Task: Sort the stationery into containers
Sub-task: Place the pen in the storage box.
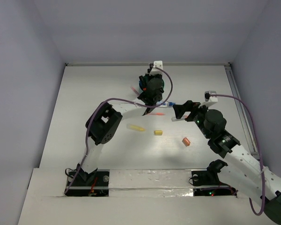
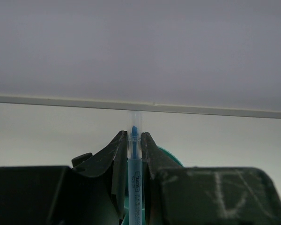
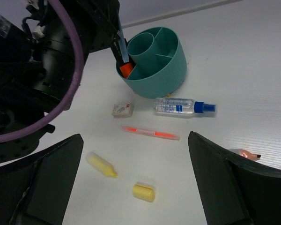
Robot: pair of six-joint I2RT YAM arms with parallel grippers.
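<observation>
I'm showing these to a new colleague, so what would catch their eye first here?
The left gripper, shut on a blue pen, holds it over the teal organizer at the far middle of the table. On the organizer's near side, loose items lie scattered: a blue-capped bottle, an orange-red pen and yellow bits.

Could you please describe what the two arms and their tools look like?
The left arm and right arm have black rounded joint housings and white links. A purple cable loops along each to a white block at the wrist. The left tool is black, with tapered fingers and pale scratches on its body; the right tool has broad black fingers.
</observation>
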